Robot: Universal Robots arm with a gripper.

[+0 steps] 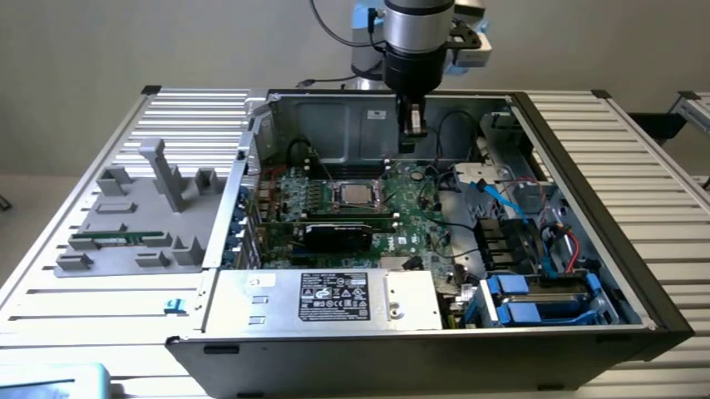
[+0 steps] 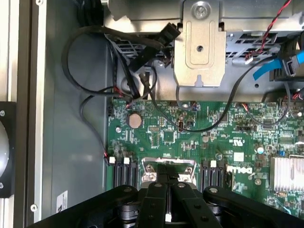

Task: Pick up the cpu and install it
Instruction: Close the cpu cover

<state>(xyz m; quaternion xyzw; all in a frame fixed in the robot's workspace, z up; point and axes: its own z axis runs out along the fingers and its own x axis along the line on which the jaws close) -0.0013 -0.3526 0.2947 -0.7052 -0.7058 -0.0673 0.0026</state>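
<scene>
Silver cpu [image 1: 355, 194], green motherboard [image 1: 420, 218]

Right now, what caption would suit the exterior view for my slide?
Shut pincer hangs over the open computer case; the cpu sits on the motherboard.

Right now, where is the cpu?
In the exterior view, the cpu lies in the metal-framed socket on the green motherboard, beside the black graphics card; the shut tool hangs higher up, toward the exterior view's right.

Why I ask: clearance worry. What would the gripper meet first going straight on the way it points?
Most likely the motherboard beside the cpu socket: the gripper points down at it, though depth is unclear.
</scene>
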